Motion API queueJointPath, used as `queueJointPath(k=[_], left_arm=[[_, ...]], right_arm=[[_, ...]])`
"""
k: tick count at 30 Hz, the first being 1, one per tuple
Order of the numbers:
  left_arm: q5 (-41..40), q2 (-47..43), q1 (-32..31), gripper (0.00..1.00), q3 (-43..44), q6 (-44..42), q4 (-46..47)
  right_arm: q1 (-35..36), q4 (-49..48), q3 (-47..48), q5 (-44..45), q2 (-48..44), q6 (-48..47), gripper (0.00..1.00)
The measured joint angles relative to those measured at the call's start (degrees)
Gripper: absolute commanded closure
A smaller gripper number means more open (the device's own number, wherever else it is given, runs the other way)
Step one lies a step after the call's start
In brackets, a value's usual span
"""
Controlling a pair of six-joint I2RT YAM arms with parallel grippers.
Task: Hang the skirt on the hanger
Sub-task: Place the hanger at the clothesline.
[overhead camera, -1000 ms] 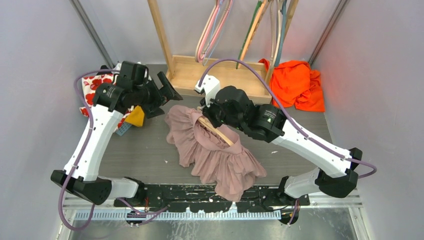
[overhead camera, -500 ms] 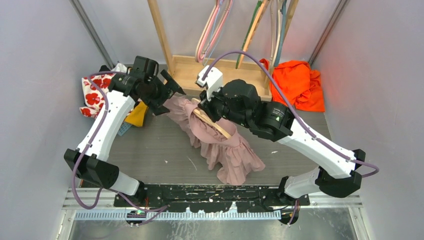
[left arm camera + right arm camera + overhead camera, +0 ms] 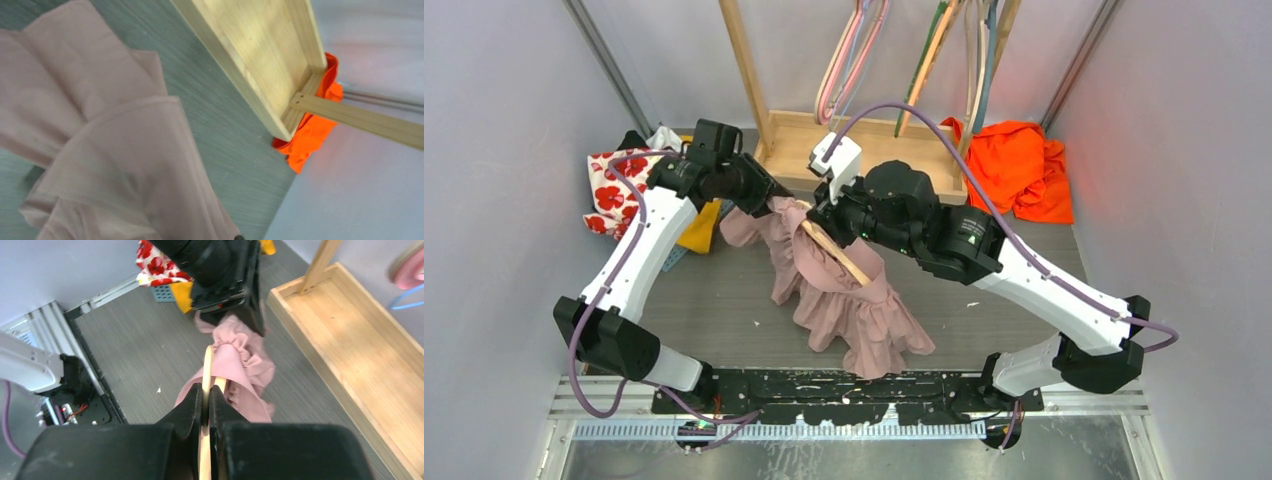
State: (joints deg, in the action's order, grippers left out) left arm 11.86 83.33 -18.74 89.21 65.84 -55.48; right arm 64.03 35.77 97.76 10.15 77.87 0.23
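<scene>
On your far left, a red-flowered cloth (image 3: pixel 614 185) and a yellow item (image 3: pixel 699 232) lie heaped by the left wall, close beside the left arm. Mind them if you swing that arm outward.

The left gripper (image 3: pixel 769 200) sits at the far-left end of the pink skirt (image 3: pixel 849 300), right at its gathered waistband. Its fingers are out of its own wrist view and hidden from above, so you cannot tell whether they have pinched the cloth or stand apart around it.

The skirt hangs lifted at the waist over the middle of the table. Its ruffled hem trails toward the near edge and appears to rest on the grey surface. The wooden hanger (image 3: pixel 206 370) runs into the waist opening, and the right gripper (image 3: pixel 206 392) is clamped tight on the hanger's thin edge.

I judge you are mid-threading: the hanger is inside the waist, and the band has yet to be stretched over the hanger's left end. Next you need a sure pinch on the waistband, then a gentle pull out to the left while the right arm holds the hanger level.

The wooden rack base (image 3: pixel 260 45) has a raised rim just beyond both grippers, so there is little room on the far side. An orange cloth (image 3: pixel 1019 170) fills the far-right corner. Your open room is the bare tabletop near and left of the skirt.
</scene>
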Motion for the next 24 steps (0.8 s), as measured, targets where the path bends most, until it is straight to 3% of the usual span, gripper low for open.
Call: queueJointPath(k=[2, 9, 13, 16, 24], left_arm=[[1.6, 0.0, 0.0, 0.98, -0.9, 1.9, 1.7], [2.9, 0.2, 1.3, 1.00, -1.0, 2.9, 7.4], [4.8, 0.2, 1.3, 1.00, -1.5, 2.1, 11.0], [5.4, 0.2, 1.2, 1.00, -2.7, 0.9, 12.8], [7.5, 0.0, 0.7, 1.00, -11.2, -1.6, 15.4]], right_arm=[[0.0, -0.4, 0.1, -0.6, 0.7, 0.5, 0.99], [1.3, -2.1, 0.4, -1.5, 4.3, 1.9, 0.97], [1.2, -2.2, 0.4, -0.8, 4.3, 2.8, 0.73], [1.1, -3.0, -1.8, -0.4, 3.6, 3.7, 0.49], [0.2, -3.4, -12.7, 5.3, -2.6, 7.8, 0.38]])
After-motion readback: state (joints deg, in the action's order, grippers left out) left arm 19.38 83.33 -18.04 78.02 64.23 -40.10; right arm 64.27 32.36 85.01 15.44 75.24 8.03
